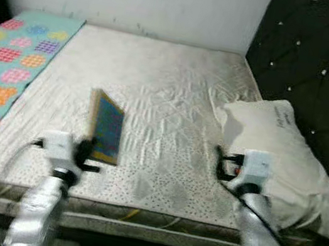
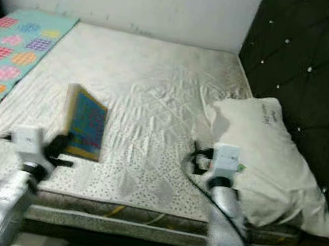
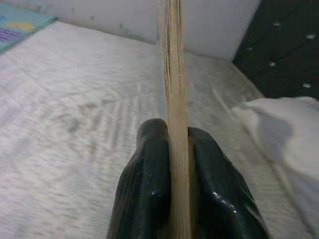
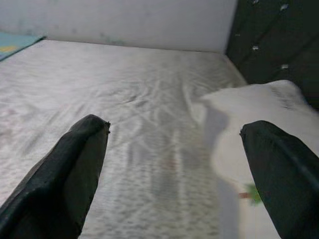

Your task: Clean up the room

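— What lies around the robot?
— A bare grey mattress, a white pillow beside the black tufted headboard, and a teal patterned blanket along the far left edge.
— And the task's thing?
— A thin blue-covered book stands upright above the mattress, pinched in the left gripper; the wrist view shows its page edge between the fingers.
— The right gripper?
— Spread wide, holding nothing, near the pillow.

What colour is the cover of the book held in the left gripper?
Blue cover with a yellowish border on the book, clamped by the left gripper; the left eye view shows it best.
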You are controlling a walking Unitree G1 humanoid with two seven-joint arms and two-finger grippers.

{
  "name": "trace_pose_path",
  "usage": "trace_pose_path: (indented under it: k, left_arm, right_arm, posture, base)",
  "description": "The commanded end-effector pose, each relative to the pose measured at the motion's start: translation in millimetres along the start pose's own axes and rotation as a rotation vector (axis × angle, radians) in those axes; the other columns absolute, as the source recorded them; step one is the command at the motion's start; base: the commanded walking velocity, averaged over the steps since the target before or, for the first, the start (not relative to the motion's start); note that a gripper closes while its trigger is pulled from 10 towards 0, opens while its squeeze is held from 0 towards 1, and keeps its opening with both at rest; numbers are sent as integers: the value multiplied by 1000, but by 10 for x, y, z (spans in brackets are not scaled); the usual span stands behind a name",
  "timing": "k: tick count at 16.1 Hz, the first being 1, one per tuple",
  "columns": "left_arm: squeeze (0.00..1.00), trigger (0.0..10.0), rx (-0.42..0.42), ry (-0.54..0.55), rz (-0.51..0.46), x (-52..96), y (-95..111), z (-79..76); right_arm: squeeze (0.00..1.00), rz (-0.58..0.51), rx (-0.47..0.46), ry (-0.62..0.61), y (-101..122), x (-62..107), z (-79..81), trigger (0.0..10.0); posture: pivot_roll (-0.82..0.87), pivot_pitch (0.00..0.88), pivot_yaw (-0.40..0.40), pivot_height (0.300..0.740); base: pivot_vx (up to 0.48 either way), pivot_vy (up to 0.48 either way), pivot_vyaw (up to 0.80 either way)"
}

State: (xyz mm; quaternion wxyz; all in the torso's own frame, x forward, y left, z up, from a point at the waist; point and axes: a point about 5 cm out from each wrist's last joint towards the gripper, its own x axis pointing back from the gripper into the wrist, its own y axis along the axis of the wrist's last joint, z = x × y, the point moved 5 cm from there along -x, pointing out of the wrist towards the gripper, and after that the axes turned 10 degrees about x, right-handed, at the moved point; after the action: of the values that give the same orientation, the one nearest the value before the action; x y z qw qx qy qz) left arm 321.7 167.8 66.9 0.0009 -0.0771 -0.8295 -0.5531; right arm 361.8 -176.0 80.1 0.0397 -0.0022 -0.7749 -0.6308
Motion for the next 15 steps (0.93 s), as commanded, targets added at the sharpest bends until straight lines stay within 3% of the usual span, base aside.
trace_pose_path:
  k: [1,6,15]
  left_arm:
    - [0,10000,-21,-19,-45,-35,154,-22]
    - [0,10000,-21,-21,-44,-38,155,-29]
    - [0,10000,30,-71,-64,-34,171,-99]
  right_arm:
    - [0,-18,-7,9,57,-21,53,10000]
    - [0,-18,-6,8,52,-19,49,10000]
    - [0,-20,2,9,54,-25,32,10000]
  posture:
    - [-95,0,-41,740]
    - [-96,0,-40,740]
    - [-101,0,-43,740]
  base:
    - [0,-296,0]
    - [0,-302,0]
    - [27,0,0]
